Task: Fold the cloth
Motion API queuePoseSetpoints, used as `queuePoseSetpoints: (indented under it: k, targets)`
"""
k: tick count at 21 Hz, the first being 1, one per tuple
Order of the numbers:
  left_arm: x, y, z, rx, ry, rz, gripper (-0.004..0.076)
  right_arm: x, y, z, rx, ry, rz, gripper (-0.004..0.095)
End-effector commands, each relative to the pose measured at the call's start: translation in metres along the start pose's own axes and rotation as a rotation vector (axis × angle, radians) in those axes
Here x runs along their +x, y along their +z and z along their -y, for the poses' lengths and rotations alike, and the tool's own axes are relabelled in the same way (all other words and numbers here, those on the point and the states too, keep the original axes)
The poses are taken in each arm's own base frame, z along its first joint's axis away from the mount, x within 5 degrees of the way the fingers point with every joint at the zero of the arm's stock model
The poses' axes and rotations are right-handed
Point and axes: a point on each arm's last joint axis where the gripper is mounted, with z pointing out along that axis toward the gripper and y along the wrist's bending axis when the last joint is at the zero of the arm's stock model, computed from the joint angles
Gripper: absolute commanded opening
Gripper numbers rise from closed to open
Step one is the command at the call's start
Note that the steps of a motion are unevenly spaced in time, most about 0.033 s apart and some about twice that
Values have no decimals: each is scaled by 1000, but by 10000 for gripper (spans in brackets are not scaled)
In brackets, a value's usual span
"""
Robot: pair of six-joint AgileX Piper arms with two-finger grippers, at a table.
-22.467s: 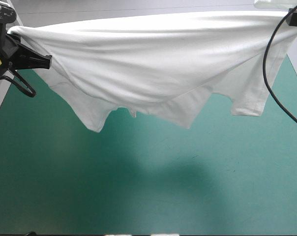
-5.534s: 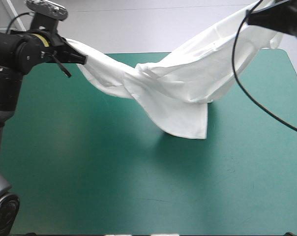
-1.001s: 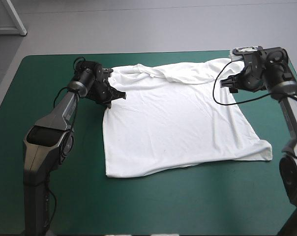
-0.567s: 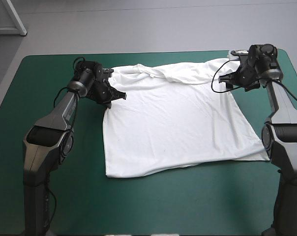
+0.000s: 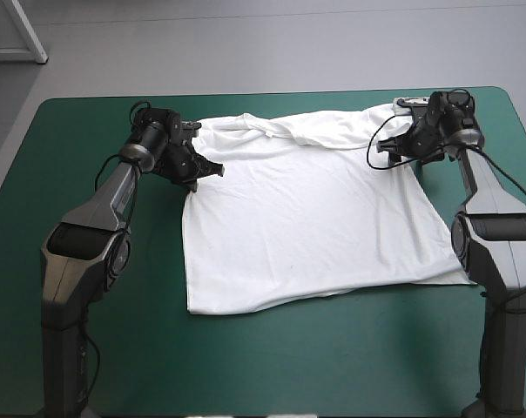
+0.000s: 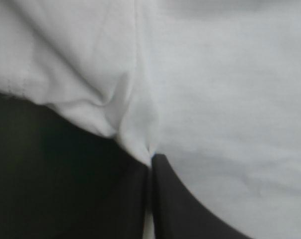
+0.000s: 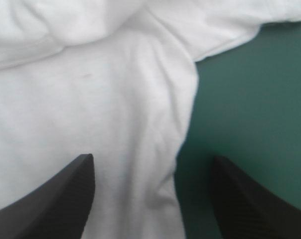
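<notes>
The T-shirt (image 5: pixel 306 226) is spread flat on the teal-green cover (image 5: pixel 272 366). Its near hem is seen to run unevenly, bowed toward its near-left corner, while its body is laid mostly smooth. Along its far edge the cloth is gathered into a twisted roll.

At the T-shirt's far-left side the left gripper (image 6: pixel 150 160) is clamped on a pinch of fabric, its black fingers all but meeting. At the far-right side the right gripper (image 7: pixel 153 159) is held spread wide with nothing grasped. One finger is placed over the cloth and the other just beyond the T-shirt's edge.

Several risks are judged likely. If the left side is pulled while the right is unheld, the T-shirt could be dragged askew and its flat lie lost. If the right fingers are closed where they stand, only the thin edge might be caught and then slipped. The rolled far edge could also be folded in as a lump.
</notes>
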Motion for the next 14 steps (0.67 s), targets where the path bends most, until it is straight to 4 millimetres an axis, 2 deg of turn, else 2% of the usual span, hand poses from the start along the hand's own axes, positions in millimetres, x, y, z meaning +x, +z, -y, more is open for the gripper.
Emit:
queuePoseSetpoints:
  k: [1,2,4,5,7,9,10,14]
  targets:
    - [1,-5,10,50,-16,0,-9,-12,-32,-23,-17,-54,93,444]
    - [1,-5,10,50,-16,2,-9,-11,-30,-26,-13,-61,87,360]
    - [1,-5,10,47,-15,7,-9,-11,-25,-25,-10,-24,88,-1]
    - [1,-5,10,43,-14,8,-9,-12,-25,-25,-9,-20,91,-11]
    - [-1,-15,8,10,10,11,-9,-17,-44,-25,-6,-23,117,-19]
    - [-6,-46,7,-17,29,76,-9,-24,-82,-26,5,-30,157,-19]
    - [-7,-78,7,-31,37,158,-9,-29,-116,-26,25,-14,229,-19]
    - [1,-161,8,-27,49,359,-9,-26,-191,-26,62,24,384,-19]
